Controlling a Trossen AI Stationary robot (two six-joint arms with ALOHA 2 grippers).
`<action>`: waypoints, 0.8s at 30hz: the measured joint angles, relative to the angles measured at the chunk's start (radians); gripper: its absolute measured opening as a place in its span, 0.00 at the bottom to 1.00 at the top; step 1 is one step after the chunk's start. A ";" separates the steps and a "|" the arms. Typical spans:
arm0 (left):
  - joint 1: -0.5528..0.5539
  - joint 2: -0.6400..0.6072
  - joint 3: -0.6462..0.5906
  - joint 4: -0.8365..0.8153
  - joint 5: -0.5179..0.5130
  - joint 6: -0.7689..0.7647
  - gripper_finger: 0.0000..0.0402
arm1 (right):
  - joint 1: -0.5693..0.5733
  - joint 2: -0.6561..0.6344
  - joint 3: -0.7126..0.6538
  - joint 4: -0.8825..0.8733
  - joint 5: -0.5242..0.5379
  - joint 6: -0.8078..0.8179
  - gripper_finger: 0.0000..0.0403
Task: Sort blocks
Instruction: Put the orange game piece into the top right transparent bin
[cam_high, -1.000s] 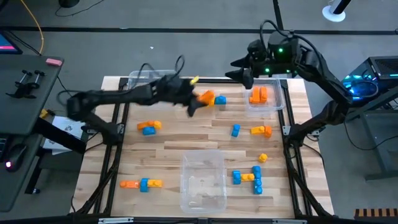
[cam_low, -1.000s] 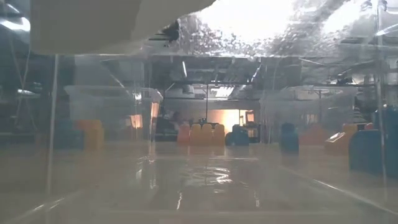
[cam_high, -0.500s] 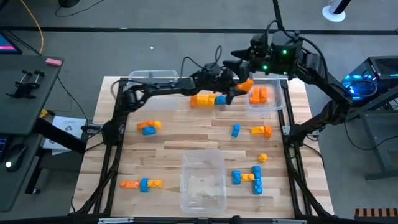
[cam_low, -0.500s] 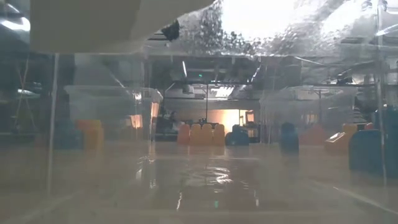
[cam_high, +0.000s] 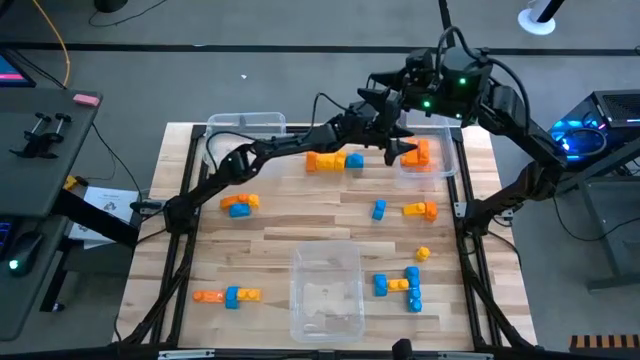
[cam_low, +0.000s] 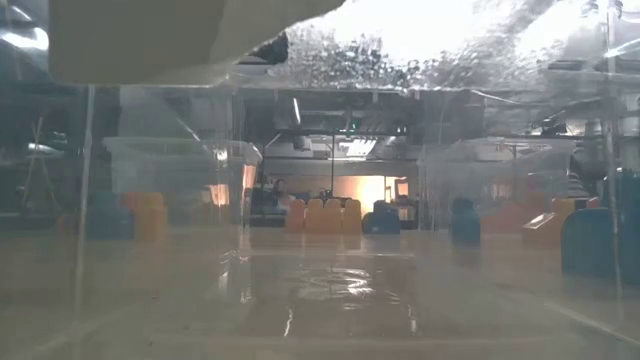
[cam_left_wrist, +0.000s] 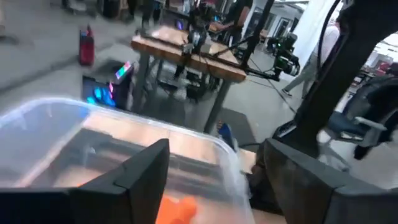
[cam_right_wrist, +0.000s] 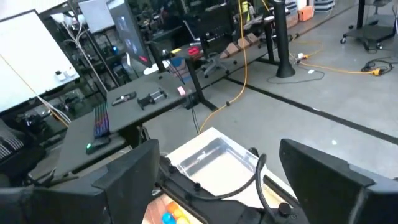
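Blue, orange and yellow-orange blocks lie scattered on the wooden table: an orange-and-blue row (cam_high: 335, 160), a blue-orange pair (cam_high: 238, 204), a single blue (cam_high: 379, 209), an orange-yellow pair (cam_high: 421, 210) and a blue-yellow cluster (cam_high: 400, 285). My left gripper (cam_high: 402, 150) (cam_left_wrist: 213, 146) is open over the far right clear bin (cam_high: 447, 160), which holds orange blocks (cam_high: 419, 152). An orange block (cam_left_wrist: 177, 210) shows low between its fingers. I cannot tell whether a finger touches it. My right gripper (cam_high: 385, 88) (cam_right_wrist: 219, 146) is open, high above the far edge.
A clear bin (cam_high: 326, 290) stands at the near middle and another (cam_high: 245, 125) at the far left corner. An orange-blue-yellow row (cam_high: 227, 296) lies near left and a lone orange block (cam_high: 423, 254) right of centre. The low view looks through a bin wall at blurred blocks (cam_low: 322, 216).
My left arm has swung toward the table's right, from beside the orange-and-blue row to over the far right bin. Half a second ago an orange block showed at its fingers. My right gripper has drawn back a little toward the far edge.
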 joint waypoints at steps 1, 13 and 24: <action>0.004 -0.017 0.004 -0.052 0.026 -0.039 0.64 | 0.000 0.000 0.000 0.004 -0.003 -0.012 0.82; 0.004 -0.419 -0.012 -0.980 0.150 0.287 0.61 | -0.001 0.000 0.000 0.081 -0.045 -0.107 0.82; -0.240 -1.025 -0.938 -0.816 -0.310 0.002 0.60 | -0.001 -0.001 0.000 0.042 -0.067 -0.132 0.82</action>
